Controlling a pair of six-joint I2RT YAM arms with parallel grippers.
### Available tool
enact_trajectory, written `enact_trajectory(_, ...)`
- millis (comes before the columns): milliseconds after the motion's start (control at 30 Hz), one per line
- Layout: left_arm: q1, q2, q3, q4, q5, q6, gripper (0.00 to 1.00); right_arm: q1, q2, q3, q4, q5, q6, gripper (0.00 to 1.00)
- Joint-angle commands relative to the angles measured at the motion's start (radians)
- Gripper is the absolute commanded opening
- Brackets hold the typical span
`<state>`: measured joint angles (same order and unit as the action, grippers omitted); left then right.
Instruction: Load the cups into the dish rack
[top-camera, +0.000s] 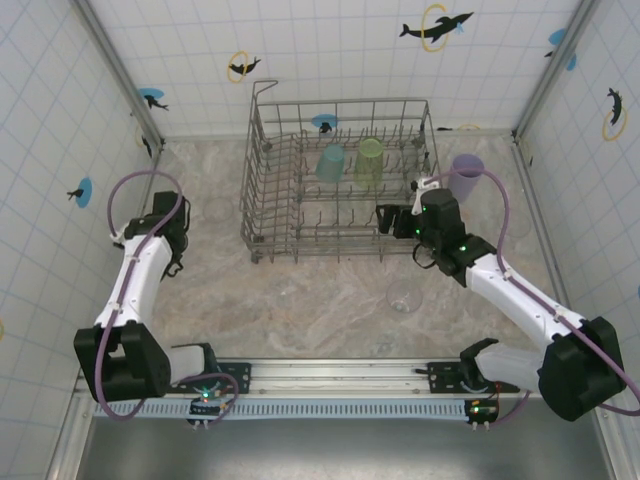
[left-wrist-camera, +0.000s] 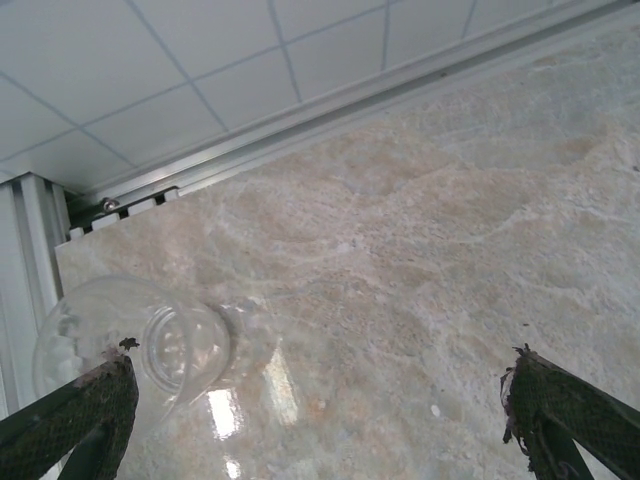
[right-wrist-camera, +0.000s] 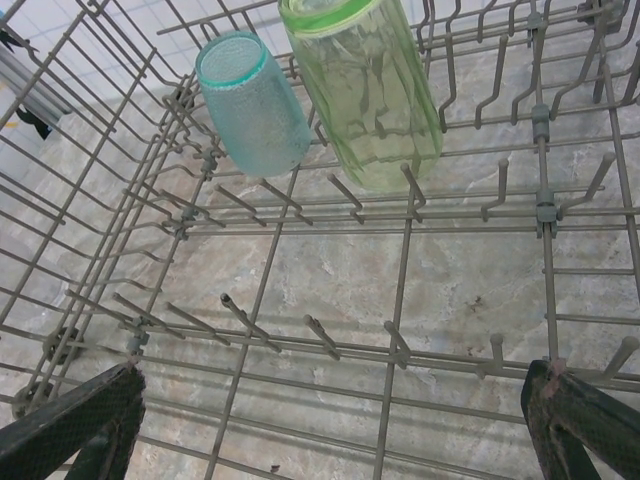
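Dish rack (top-camera: 262, 205) is standing at the far middle of the table (top-camera: 300, 300) in the top view. It is holding the teal cup (top-camera: 330, 163) and the lime green cup (top-camera: 370, 160) side by side in its far rows, and nothing is showing in its near rows. The lavender cup (top-camera: 467, 172) is standing upright on the table just outside the rack's right wall, at about 2 o'clock from the right gripper (top-camera: 390, 218), which is hanging over the rack's near right corner. A clear cup (top-camera: 403, 297) is sitting on the table at 6 o'clock from that gripper, beside the right forearm. The right arm is looking like the nearer one to both. The left gripper (top-camera: 170, 240) is hovering well apart from the rack, out at its 9 o'clock.

From the left wrist, the left gripper (left-wrist-camera: 320, 445) is spreading wide with nothing between its fingers (left-wrist-camera: 75, 420). A second clear cup (left-wrist-camera: 140, 345) is sitting at 9 o'clock, touching or just beside the left finger and outside the gap. I cannot tell whether it is upright or tipped. Taking it would probably mean shifting the hand toward 9 o'clock first.

From the right wrist, the right gripper (right-wrist-camera: 330, 440) is gaping wide and carrying nothing above the rack's bare tines (right-wrist-camera: 320, 335). The teal cup (right-wrist-camera: 250, 105) is leaning at 11 o'clock and the lime green cup (right-wrist-camera: 365, 90) at 12 o'clock, their long axes slanting down toward 5 o'clock.
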<state>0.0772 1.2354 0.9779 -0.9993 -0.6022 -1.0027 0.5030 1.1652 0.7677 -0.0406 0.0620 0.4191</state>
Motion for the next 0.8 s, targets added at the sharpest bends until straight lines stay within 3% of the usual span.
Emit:
enact_trajectory(0, 0.042, -0.031, -0.037, -0.041, 0.009, 0.021, 0.97, -0.002, -0.019, -0.014, 0.032, -0.008, 0.007, 1.0)
enact_trajectory(267, 0.153, -0.094, -0.17, 0.057, 0.11, 0.123, 0.97, 0.004, -0.025, -0.018, 0.037, -0.025, 0.043, 1.0)
enact_trajectory(433, 0.247, -0.079, -0.219, 0.117, 0.238, 0.182, 0.97, 0.004, -0.034, -0.039, 0.052, -0.006, 0.051, 1.0)
enact_trajectory(600, 0.302, -0.075, -0.244, 0.139, 0.248, 0.213, 0.97, 0.003, -0.041, -0.047, 0.046, 0.006, 0.048, 1.0)
enact_trajectory(767, 0.342, -0.08, -0.294, 0.212, 0.289, 0.271, 0.89, 0.003, -0.044, -0.057, 0.051, -0.004, 0.041, 1.0)
